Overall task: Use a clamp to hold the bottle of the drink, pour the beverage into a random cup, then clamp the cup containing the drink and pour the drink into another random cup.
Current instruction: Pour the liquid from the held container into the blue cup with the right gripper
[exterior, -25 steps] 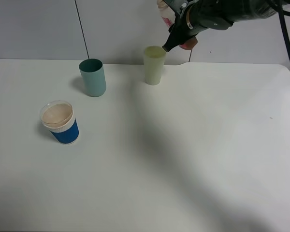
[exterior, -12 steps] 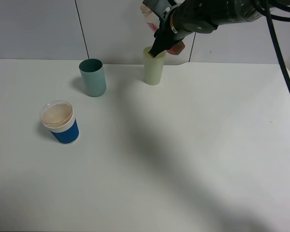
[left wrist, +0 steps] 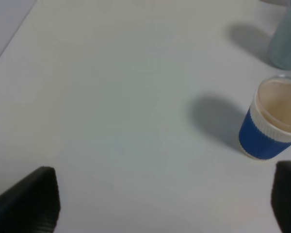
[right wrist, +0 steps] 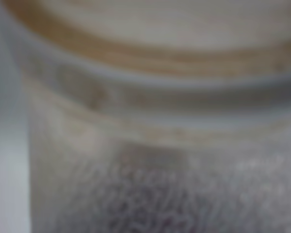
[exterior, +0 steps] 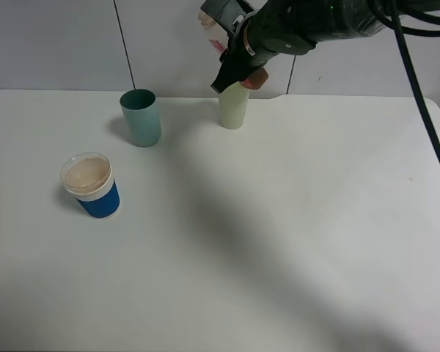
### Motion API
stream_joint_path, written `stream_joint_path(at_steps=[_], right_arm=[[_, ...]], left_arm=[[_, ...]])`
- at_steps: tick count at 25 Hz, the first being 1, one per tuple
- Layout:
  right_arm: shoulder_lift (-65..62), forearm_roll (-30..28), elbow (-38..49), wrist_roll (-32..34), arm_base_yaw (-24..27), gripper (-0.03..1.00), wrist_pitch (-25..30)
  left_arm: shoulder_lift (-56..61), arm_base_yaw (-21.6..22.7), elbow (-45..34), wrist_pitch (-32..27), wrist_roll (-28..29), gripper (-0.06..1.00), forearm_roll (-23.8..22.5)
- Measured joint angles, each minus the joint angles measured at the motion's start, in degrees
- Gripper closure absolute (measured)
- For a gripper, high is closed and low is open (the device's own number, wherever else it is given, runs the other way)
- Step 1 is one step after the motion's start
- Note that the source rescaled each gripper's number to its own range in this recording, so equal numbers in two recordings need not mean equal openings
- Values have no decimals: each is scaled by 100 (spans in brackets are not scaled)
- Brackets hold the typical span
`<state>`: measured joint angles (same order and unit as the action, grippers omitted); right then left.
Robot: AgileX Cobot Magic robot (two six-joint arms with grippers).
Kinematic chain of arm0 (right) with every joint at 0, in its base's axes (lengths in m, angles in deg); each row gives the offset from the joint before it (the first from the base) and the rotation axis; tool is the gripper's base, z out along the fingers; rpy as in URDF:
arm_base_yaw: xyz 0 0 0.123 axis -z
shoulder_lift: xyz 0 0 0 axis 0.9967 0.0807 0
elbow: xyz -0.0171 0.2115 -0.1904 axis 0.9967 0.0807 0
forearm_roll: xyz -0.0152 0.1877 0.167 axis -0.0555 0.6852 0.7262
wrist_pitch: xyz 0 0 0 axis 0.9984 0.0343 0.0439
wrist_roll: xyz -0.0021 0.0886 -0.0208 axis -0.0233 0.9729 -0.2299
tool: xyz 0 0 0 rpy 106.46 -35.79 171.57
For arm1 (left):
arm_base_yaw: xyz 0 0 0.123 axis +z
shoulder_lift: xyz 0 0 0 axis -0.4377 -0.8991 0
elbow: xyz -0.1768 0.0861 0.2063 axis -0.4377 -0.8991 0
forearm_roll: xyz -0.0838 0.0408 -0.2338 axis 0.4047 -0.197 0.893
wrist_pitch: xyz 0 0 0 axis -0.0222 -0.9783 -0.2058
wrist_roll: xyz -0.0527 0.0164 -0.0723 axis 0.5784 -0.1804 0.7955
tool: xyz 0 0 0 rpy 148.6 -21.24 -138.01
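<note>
The clamp (exterior: 233,67) and its black-wrapped arm (exterior: 315,22) cover most of the bottle (exterior: 208,20). Only the whitish neck, a strip of pink label and a reddish patch show. One dark finger hides the rim of the far pale green cup (exterior: 233,110), so what it holds cannot be told. The arm runs off the top and right edges.

The right wrist view is all blurred bottle wall.

In the left wrist view, the left gripper (left wrist: 160,206) shows only two dark fingertips (left wrist: 31,201), cut by the picture's edge. The teal cup (left wrist: 287,41) is mostly cut off, and the blue-sleeved cup (left wrist: 269,128) is clipped at its rim.
</note>
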<state>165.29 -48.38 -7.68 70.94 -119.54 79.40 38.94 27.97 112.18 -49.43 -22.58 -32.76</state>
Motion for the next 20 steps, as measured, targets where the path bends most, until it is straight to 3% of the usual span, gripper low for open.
stream_joint_path(at_steps=[20], right_arm=[[0, 28, 0, 0, -972, 95, 109]], left_arm=[[0, 0, 0, 0, 0, 32, 0]])
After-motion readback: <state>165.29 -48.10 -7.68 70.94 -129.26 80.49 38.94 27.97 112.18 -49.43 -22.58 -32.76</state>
